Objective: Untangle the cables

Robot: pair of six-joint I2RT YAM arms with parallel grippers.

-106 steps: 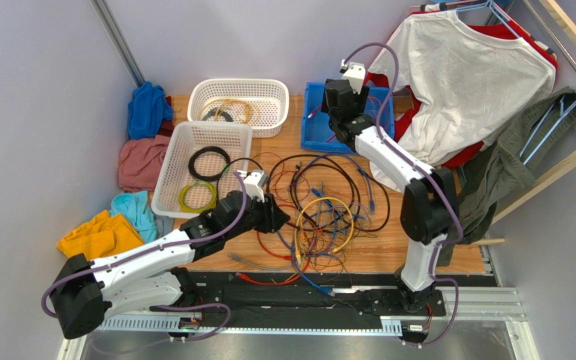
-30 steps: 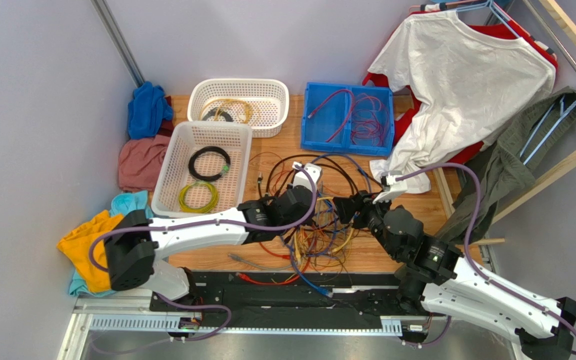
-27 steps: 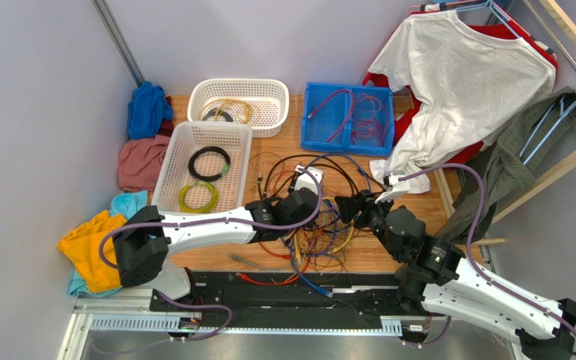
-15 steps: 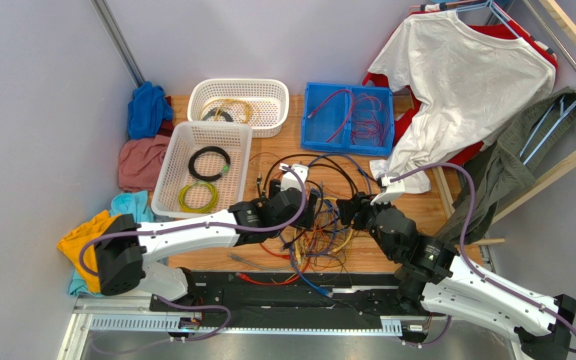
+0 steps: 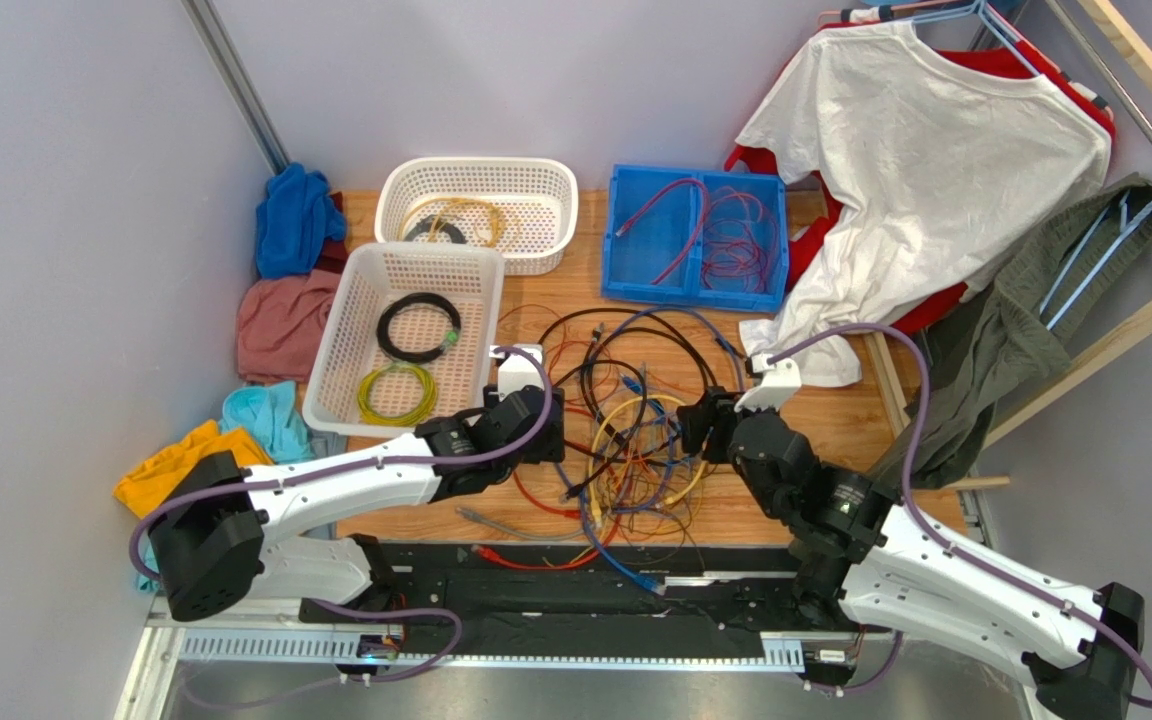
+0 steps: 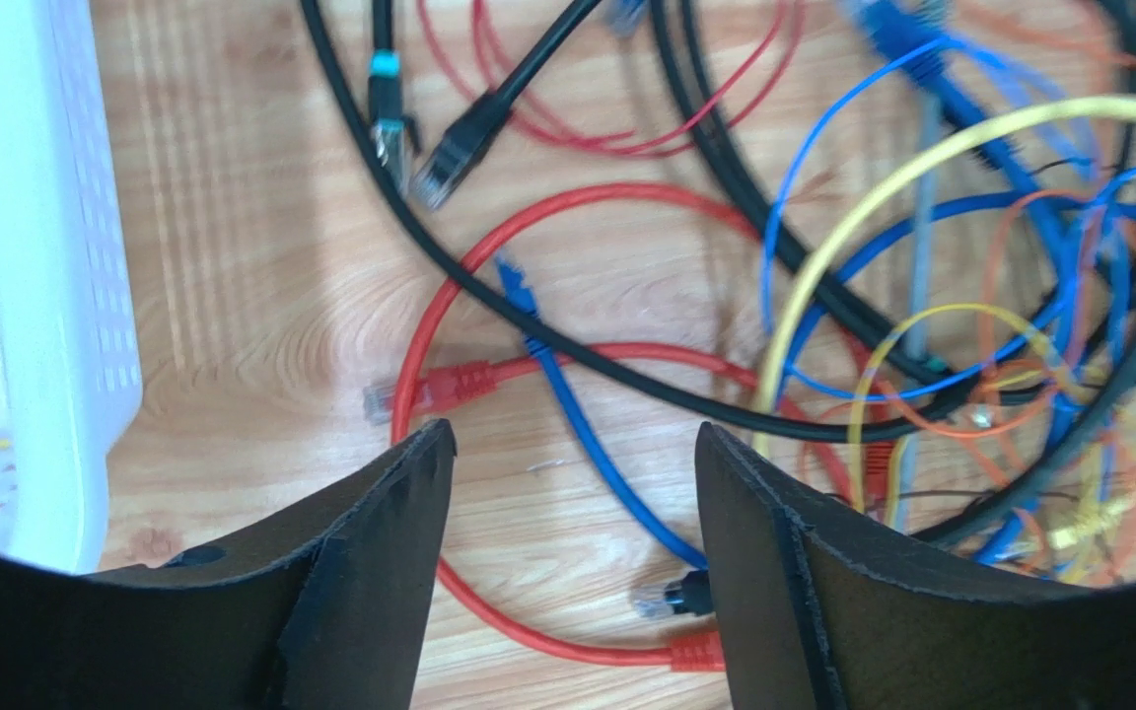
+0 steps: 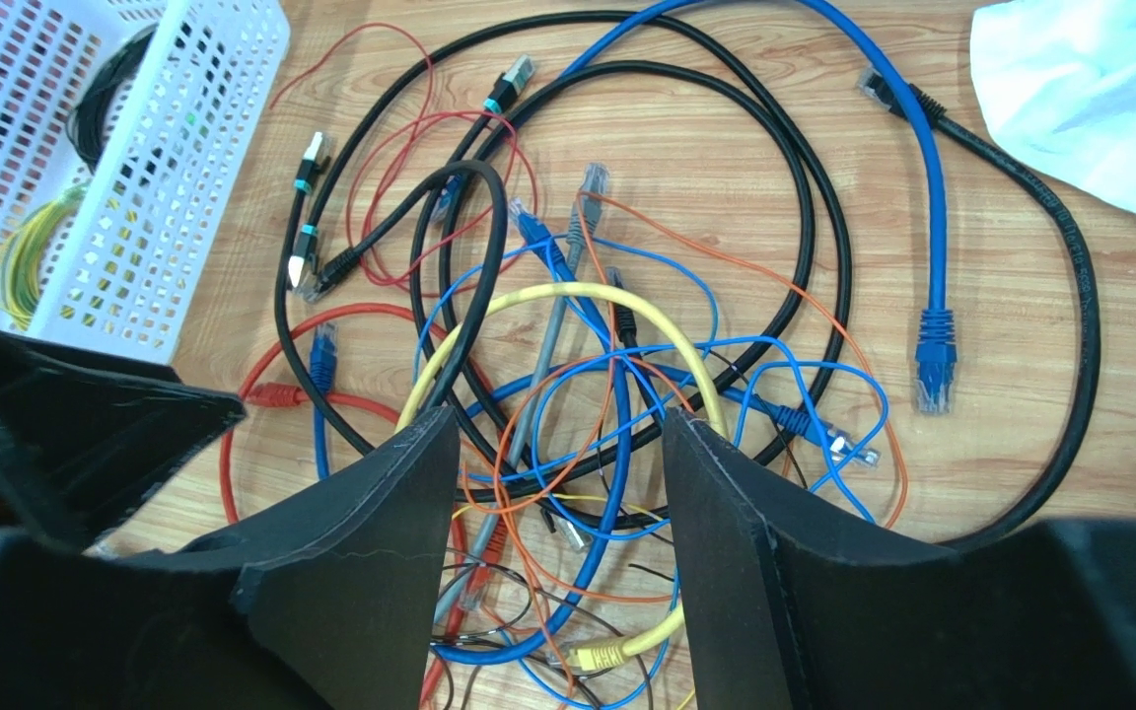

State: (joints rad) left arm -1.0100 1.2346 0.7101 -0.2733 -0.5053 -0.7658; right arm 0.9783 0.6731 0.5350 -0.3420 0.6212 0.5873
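The cables point(image 5: 635, 420) lie as a loose tangle of black, blue, red, orange and yellow wires on the wooden table between my two grippers. My left gripper point(image 5: 549, 432) sits at the tangle's left edge. In the left wrist view it point(image 6: 574, 444) is open, with only a red loop point(image 6: 433, 333) and a blue cable point(image 6: 589, 444) lying on the wood below the gap. My right gripper point(image 5: 684, 428) hovers at the tangle's right side. It point(image 7: 559, 429) is open above a yellow cable point(image 7: 589, 296) and crossed blue and orange wires, holding nothing.
A white basket point(image 5: 432, 252) with a black coil point(image 5: 417, 323) and a yellow-green coil point(image 5: 394, 393) stands left of the tangle. Behind are a second white basket point(image 5: 477, 162) and a blue bin point(image 5: 615, 225) with cables. Clothes point(image 5: 282, 323) lie left; a white T-shirt point(image 5: 928, 165) hangs right.
My left gripper has opened and drawn back leftward out of the middle of the tangle to its left edge. The right gripper has moved from over the blue bin to the tangle's right side and closed partway.
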